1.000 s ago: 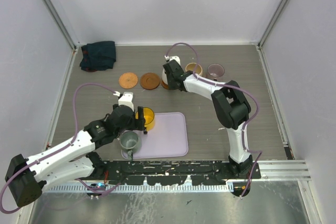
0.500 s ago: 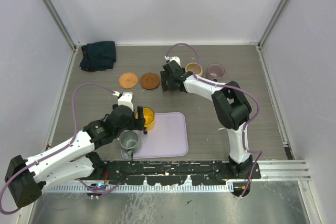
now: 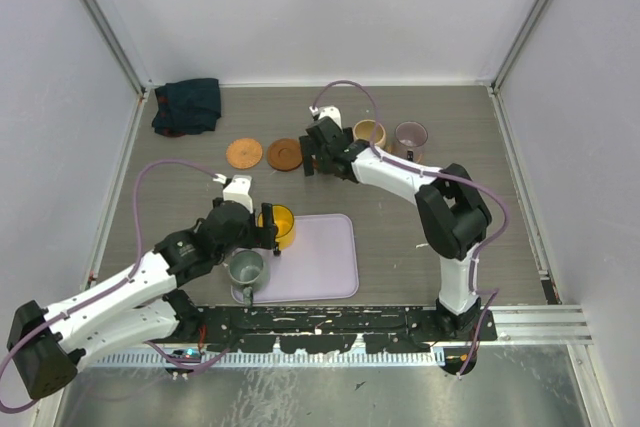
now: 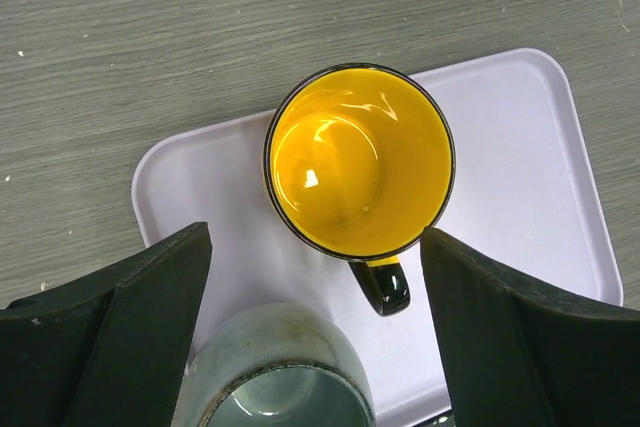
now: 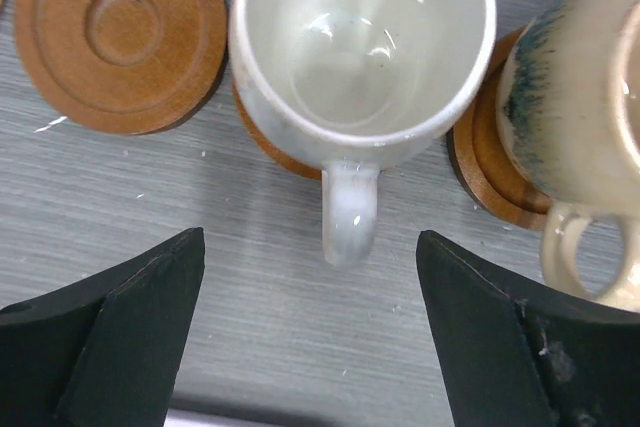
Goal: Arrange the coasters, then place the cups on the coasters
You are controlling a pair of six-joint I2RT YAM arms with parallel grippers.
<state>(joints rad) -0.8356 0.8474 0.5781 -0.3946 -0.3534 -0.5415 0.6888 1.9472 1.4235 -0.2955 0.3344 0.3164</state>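
Jaws gape empty both sides. Beyond the tray (image 3: 325, 257) I have white cup (image 5: 365, 37) and tan cup (image 5: 590, 97) on coasters (image 5: 485, 172); yellow cup (image 4: 358, 160), grey cup (image 4: 280, 387) not yet placed.

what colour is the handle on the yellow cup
Black, matching the thin dark rim; the handle of the yellow cup shows best in the left wrist view.

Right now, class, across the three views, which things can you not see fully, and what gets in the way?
Top view: the right gripper hides the white cup.
Right wrist view: the right edge cuts off the tan cup, which covers most of its coaster.
Left wrist view: the bottom edge cuts off the grey-green cup; handle unseen.
Top view: too small to tell whether anything lies under the mauve cup.
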